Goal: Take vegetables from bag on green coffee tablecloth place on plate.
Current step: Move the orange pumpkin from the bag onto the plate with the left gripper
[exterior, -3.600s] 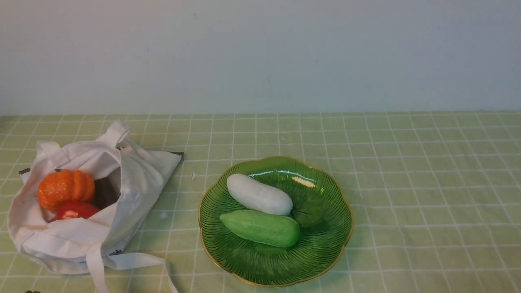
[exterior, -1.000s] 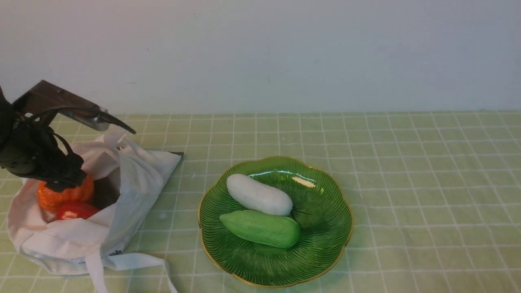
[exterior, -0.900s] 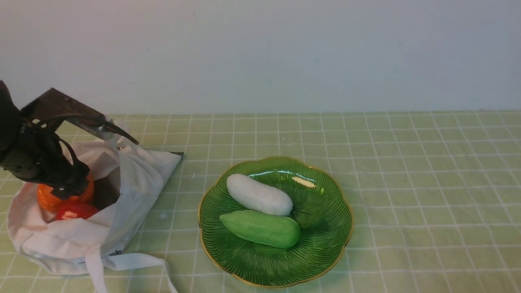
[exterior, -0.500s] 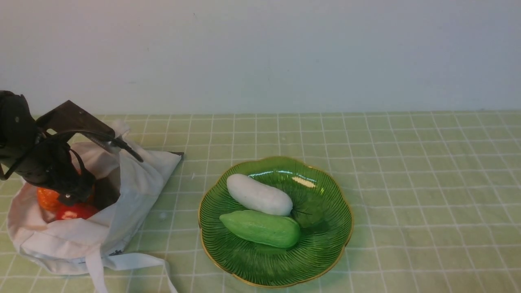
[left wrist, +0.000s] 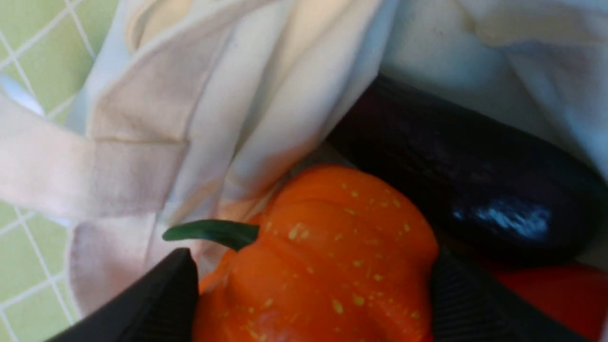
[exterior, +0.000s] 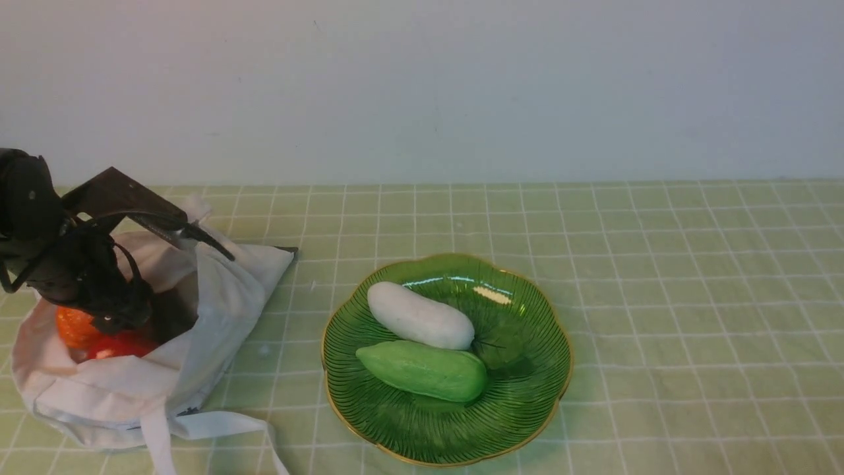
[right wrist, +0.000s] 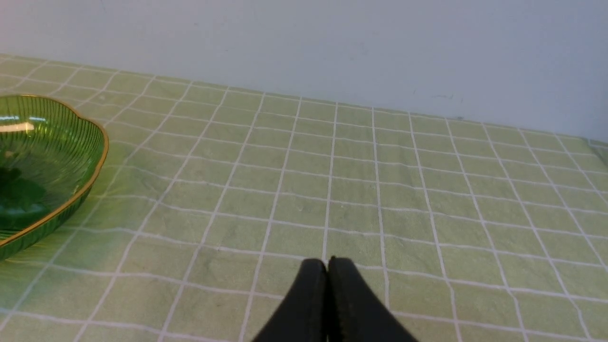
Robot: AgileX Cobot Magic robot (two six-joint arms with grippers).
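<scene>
The white bag (exterior: 217, 284) lies open at the left of the green coffee tablecloth (exterior: 659, 264). Inside it my left gripper (exterior: 115, 316) reaches down over the orange pumpkin (exterior: 71, 326). In the left wrist view both black fingers (left wrist: 156, 294) are at the flanks of the speckled pumpkin (left wrist: 323, 256), but the gripper (left wrist: 313, 259) is still open. A red vegetable (exterior: 122, 344) lies just beside it. The green plate (exterior: 527, 409) stands at the centre. My right gripper (right wrist: 327, 263) is shut and empty, low over the cloth to the right of the plate (right wrist: 47, 142).
A white vegetable (exterior: 420, 315) and a green one (exterior: 422, 369) lie on the plate. A dark purple eggplant (left wrist: 475, 175) lies in the bag next to the pumpkin. The bag's strap (exterior: 217, 422) trails toward the front edge. A pale wall runs behind the table.
My left arm came in from the left and went down into the bag. Its fingers now sit around the pumpkin, which has shifted slightly down and left.
</scene>
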